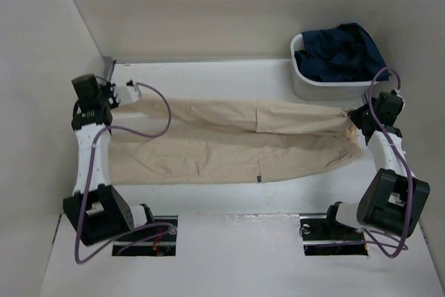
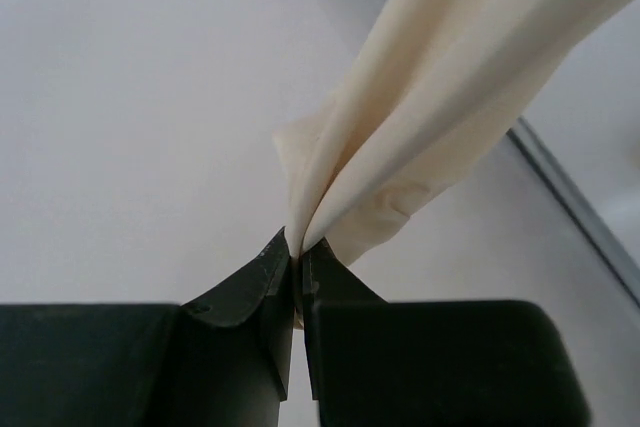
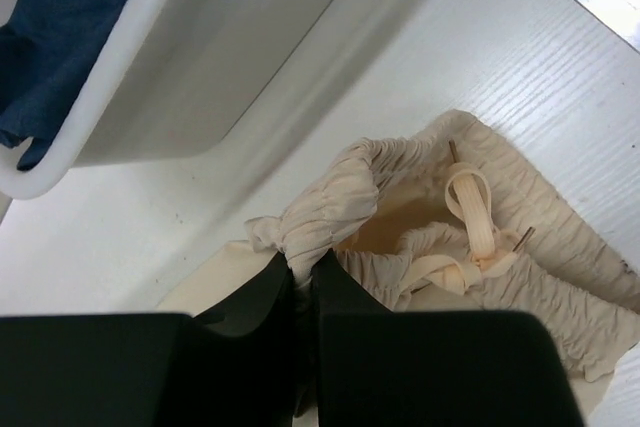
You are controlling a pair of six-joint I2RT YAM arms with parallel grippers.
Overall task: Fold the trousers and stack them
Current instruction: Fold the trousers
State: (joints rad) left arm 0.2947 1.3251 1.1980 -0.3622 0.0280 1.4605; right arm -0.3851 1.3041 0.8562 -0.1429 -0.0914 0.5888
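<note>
Beige trousers (image 1: pixel 229 140) lie spread lengthwise across the white table, legs to the left, elastic waistband to the right. My left gripper (image 1: pixel 129 90) is shut on the far leg's hem (image 2: pixel 330 187) and holds it lifted off the table. My right gripper (image 1: pixel 352 117) is shut on the gathered waistband (image 3: pixel 330 202) at its far corner. The drawstring (image 3: pixel 470 222) lies in a loop on the waistband beside my right fingers.
A white bin (image 1: pixel 327 81) holding dark blue garments (image 1: pixel 341 50) stands at the back right, close behind my right gripper; its wall shows in the right wrist view (image 3: pixel 200 67). White enclosure walls surround the table. A metal strip (image 2: pixel 570 197) runs along the table's left edge.
</note>
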